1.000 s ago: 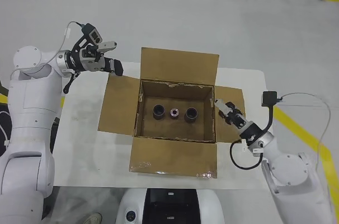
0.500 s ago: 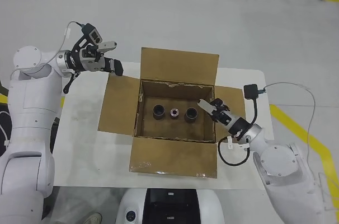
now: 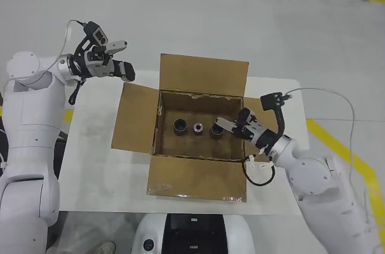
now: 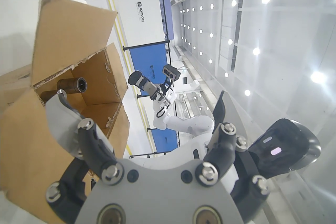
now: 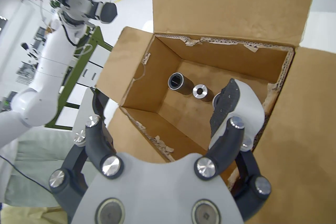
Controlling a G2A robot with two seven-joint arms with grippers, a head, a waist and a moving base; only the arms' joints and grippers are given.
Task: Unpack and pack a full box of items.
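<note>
Box [image 3: 204, 75] interior: the right hand [image 3: 225, 124], spread and empty, has moved in beside the rightmost cylinder [image 3: 215, 131].

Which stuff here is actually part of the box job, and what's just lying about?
Job:
cardboard box
inside it, in a row: far dark cylinder, silver cylinder, near dark cylinder
right gripper, open over the box
left gripper, open, away from the box

Lying about:
white table
yellow floor line
green frame
</note>
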